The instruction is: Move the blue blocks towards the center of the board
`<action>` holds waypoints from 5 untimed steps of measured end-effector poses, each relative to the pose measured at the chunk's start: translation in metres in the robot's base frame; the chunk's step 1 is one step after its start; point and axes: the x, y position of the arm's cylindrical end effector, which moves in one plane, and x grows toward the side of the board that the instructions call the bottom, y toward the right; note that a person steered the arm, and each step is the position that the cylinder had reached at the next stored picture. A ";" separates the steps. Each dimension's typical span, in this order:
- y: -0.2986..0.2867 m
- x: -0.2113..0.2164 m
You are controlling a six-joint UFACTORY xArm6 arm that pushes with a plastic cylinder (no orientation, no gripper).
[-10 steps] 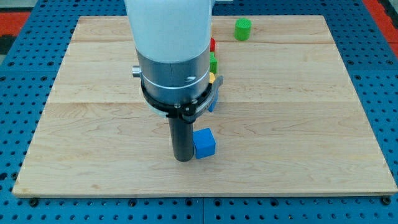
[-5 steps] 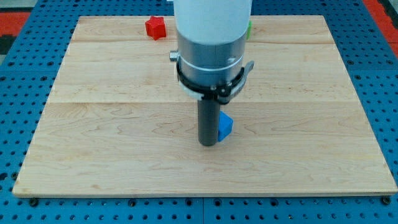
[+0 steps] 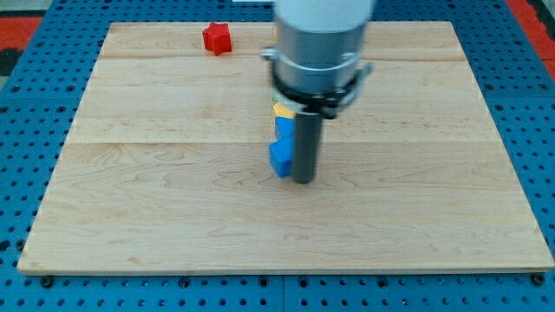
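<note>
My tip (image 3: pixel 303 179) rests on the board near its middle. A blue cube (image 3: pixel 280 158) sits right against the rod's left side. A second blue block (image 3: pixel 283 129) stands just above the cube, touching it; its shape is partly hidden by the rod. A yellow block (image 3: pixel 282 110) peeks out above that, mostly hidden under the arm's body.
A red block (image 3: pixel 217 38) lies near the view's top, left of the arm. The arm's wide grey body (image 3: pixel 317 52) hides the board's top middle. The wooden board (image 3: pixel 121 199) sits on a blue pegboard.
My tip has moved right and up the view. The blue cube, which was on the rod's right side, now sits on its left, next to the other blue block.
</note>
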 end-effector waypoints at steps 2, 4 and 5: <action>0.054 -0.004; 0.052 -0.091; 0.090 -0.136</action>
